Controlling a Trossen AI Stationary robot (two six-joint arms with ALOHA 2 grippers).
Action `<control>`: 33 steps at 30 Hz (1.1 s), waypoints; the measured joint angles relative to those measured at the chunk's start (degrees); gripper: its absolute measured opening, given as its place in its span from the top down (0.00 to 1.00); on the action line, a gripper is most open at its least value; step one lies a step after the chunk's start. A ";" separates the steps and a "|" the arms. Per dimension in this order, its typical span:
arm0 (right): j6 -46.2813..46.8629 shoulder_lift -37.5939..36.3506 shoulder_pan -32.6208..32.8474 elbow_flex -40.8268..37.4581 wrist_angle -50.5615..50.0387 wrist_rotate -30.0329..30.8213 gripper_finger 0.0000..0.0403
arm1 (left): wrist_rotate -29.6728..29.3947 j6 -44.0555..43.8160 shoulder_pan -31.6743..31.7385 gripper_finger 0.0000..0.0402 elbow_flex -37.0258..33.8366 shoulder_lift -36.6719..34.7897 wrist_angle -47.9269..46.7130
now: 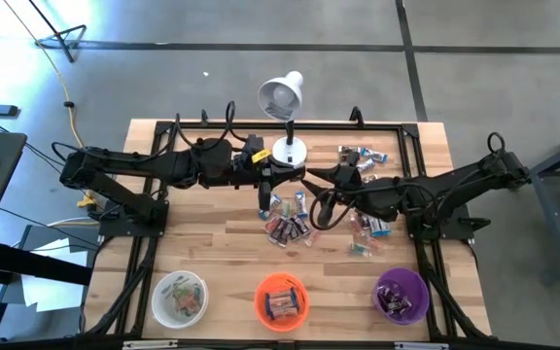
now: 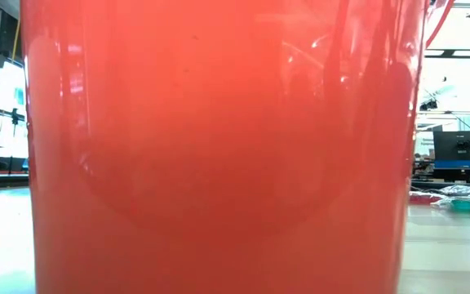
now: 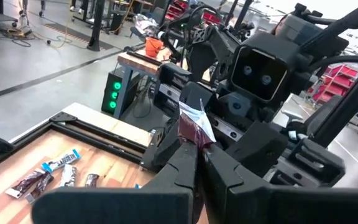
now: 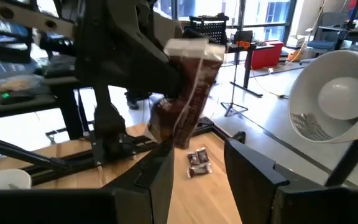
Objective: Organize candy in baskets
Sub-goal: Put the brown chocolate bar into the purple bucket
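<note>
- Near the centre of the high view, just below the base of the white desk lamp (image 1: pixel 288 151), the left claw (image 1: pixel 264 206) and the right claw (image 1: pixel 323 211) are brought close together above the loose candy pile (image 1: pixel 288 227) on the worktop (image 1: pixel 212 248).
- In the left wrist view, the left claw (image 3: pixel 197 149) is seen fully closed on one dark brown candy (image 3: pixel 193 127); the wrapper is pinched at its lower end and stands up from the fingertips, its long axis roughly in line with the fingers.
- In the right wrist view, the same held candy (image 4: pixel 188 93) hangs directly ahead of the right claw (image 4: pixel 194 165), centred over the gap; its long axis runs upright in that frame, crosswise to the line between the two fingers.
- The right claw's fingers are parted and nothing is held between them; the gap looks wide enough to take the wrapper.
- The relation judged to matter: the candy lies straight ahead of the right claw and somewhat beyond its fingertips, so a short forward advance would probably put the wrapper between the fingers for a hand-over.
- Along the lower edge of the high view, the white basket (image 1: pixel 180 297), the orange basket (image 1: pixel 281 299) and the purple basket (image 1: pixel 401 295) stand in a row, each already holding some candy.
- The purple basket lies nearer the right arm, the white one nearer the left.
- The low view is filled almost wholly by an orange surface, and neither claw can be made out there.
</note>
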 joint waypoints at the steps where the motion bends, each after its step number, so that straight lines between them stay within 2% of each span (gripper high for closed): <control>1: 0.44 0.00 -0.03 0.00 0.42 -0.68 0.66 | 0.00 0.00 0.00 1.00 0.00 0.00 0.00; 6: 0.87 0.00 -0.13 0.00 2.87 -4.01 0.66 | 0.02 0.33 0.26 1.00 0.00 0.00 0.02; 17: 0.87 0.50 -0.97 -0.01 5.81 -4.35 0.66 | 0.39 -0.50 0.26 1.00 -0.02 0.00 1.04; 33: 7.12 1.85 -5.38 -0.07 6.78 -13.46 0.66 | 0.70 0.15 0.26 1.00 -0.04 0.02 2.17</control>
